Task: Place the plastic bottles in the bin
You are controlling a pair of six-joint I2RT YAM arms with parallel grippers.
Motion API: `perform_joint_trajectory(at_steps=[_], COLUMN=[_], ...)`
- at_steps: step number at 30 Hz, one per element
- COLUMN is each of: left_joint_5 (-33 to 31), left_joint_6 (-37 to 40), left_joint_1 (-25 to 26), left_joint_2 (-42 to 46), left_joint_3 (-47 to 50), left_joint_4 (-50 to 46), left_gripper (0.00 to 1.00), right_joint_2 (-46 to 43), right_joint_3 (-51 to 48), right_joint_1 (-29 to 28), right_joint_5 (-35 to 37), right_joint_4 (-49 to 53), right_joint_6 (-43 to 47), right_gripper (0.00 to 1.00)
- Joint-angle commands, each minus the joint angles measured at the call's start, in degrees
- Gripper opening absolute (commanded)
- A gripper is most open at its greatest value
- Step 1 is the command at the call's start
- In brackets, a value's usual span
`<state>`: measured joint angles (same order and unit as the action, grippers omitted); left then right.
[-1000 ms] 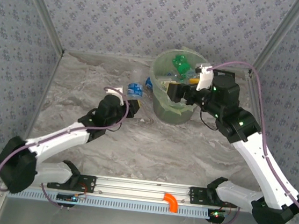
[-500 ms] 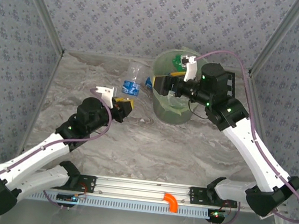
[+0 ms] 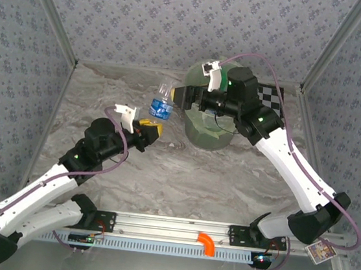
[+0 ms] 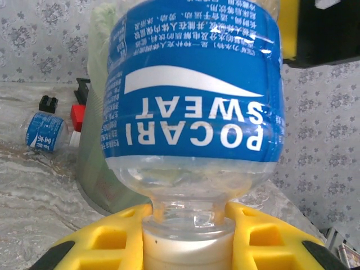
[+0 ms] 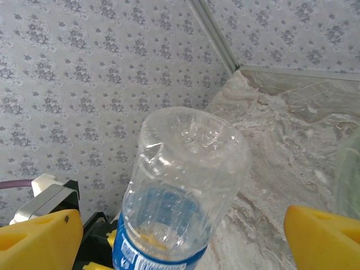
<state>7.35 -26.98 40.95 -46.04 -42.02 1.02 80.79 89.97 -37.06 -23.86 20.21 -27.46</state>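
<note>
Right hand (image 3: 182,99) swung left over bin (image 3: 209,137), fingers (image 5: 322,239) apart beside bottle (image 3: 162,105); left hand (image 3: 148,129) clamps neck.

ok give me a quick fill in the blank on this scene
The left pincer grips the Pocari Sweat bottle at the end bearing its white ____.
The right pincer, facing that bottle's base, is ____.
The bottle's label is ____.
Missing: cap; open; blue.
</note>
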Motion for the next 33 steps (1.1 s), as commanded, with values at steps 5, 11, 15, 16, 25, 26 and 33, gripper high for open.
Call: perform_joint_trajectory(at_steps=[5,11,15,16,25,26,33], left_joint_5=[3.06,3.05,2.8,2.69,1.59,1.05,-1.55], left_joint_6=[2.17,2.29,2.32,2.29,1.63,1.45,0.87], left_joint_1=[0.7,0.91,0.94,0.91,0.89,0.93,0.97], left_joint_2=[1.04,1.5,1.51,1.49,0.66,0.83,2.86], left_joint_3=[-2.5,-2.43,-2.28,-2.32,-2.22,-2.27,-1.1], left_joint_4=[-0.66,-1.13,-1.56,-1.47,-1.51,-1.63,-2.34], left_gripper=[0.21,0.21,0.22,0.23,0.55,0.63,0.93], right_joint_2=[5.27,7.42,7.62,7.56,5.81,5.33,1.12], right_joint_3=[5.85,6.82,7.1,7.13,7.4,7.5,9.02], right_joint_1=[-1.13,-1.39,-1.63,-1.69,-1.2,-0.81,4.13], right_joint_5=[-5.08,-6.86,-7.65,-7.78,-5.73,-5.38,2.2], right_joint_4=[0.52,0.29,0.17,0.18,2.01,2.57,6.82], right_joint_6=[-2.84,-4.26,-4.27,-4.27,-4.0,-3.84,-0.21], right_gripper=[0.94,0.87,0.73,0.69,0.59,0.59,0.58])
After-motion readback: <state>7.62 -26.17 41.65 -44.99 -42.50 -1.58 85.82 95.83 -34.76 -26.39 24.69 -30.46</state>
